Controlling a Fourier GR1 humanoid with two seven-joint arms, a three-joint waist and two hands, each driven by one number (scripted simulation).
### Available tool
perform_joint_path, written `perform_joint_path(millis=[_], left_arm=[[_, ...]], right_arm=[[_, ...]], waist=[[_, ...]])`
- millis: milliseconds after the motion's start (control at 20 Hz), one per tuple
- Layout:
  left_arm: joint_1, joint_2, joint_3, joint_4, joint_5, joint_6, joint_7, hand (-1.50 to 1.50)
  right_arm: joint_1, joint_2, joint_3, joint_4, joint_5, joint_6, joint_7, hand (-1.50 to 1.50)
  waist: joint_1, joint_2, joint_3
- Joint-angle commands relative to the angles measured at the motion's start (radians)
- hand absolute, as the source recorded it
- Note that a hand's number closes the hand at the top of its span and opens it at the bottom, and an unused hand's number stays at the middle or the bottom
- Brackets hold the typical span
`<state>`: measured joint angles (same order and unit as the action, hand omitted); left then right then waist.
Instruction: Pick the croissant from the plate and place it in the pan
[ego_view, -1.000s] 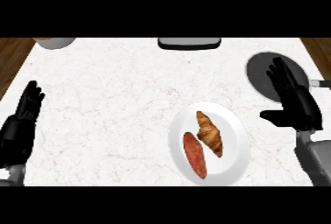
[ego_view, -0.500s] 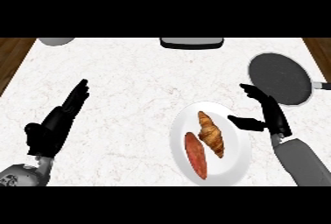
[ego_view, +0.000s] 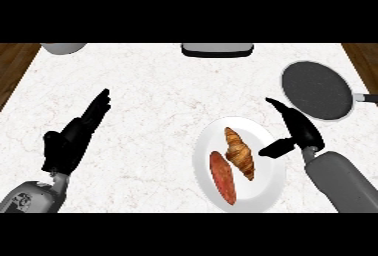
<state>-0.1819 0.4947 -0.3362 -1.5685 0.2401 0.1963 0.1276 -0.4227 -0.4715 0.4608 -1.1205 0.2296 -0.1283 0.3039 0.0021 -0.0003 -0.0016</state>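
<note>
A golden-brown croissant (ego_view: 240, 152) lies on a white plate (ego_view: 260, 131), beside a reddish oblong food item (ego_view: 222, 177). The dark round pan (ego_view: 319, 90) sits at the right, beyond the plate, its handle reaching the right edge. My right hand (ego_view: 297, 132) hovers open at the plate's right rim, fingers straight and pointing away, thumb toward the croissant, not touching it. My left hand (ego_view: 74, 137) is open over the bare counter at the left, far from the plate.
A grey bowl-like object (ego_view: 63, 47) sits at the far left edge, and a light grey tray-like item (ego_view: 217, 49) at the far middle. Wooden floor (ego_view: 13, 62) shows beyond the marble counter's left and right edges.
The right hand has shifted left and down from near the pan to the plate's right rim. The left hand has moved in from the left edge toward the counter's middle.
</note>
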Motion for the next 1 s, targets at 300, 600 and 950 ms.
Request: perform_joint_path(millis=[300, 600, 950], left_arm=[[0.005, -0.018, 0.001, 0.005, -0.002, -0.031, -0.009, 0.0], [-0.011, -0.02, 0.035, 0.044, -0.016, -0.047, -0.007, 0.0], [0.018, -0.088, 0.022, 0.024, -0.083, -0.017, -0.01, 0.0]], right_arm=[[-0.274, 0.051, 0.127, 0.02, -0.057, 0.537, 0.464, -1.5], [-0.368, 0.196, 0.096, 0.096, -0.155, 0.709, 0.66, -1.5], [-0.369, 0.248, 0.104, 0.104, -0.085, 0.699, 0.75, -1.5]], waist=[[0.023, -0.001, -0.001], [0.009, 0.001, 0.001], [0.003, -0.001, 0.001]])
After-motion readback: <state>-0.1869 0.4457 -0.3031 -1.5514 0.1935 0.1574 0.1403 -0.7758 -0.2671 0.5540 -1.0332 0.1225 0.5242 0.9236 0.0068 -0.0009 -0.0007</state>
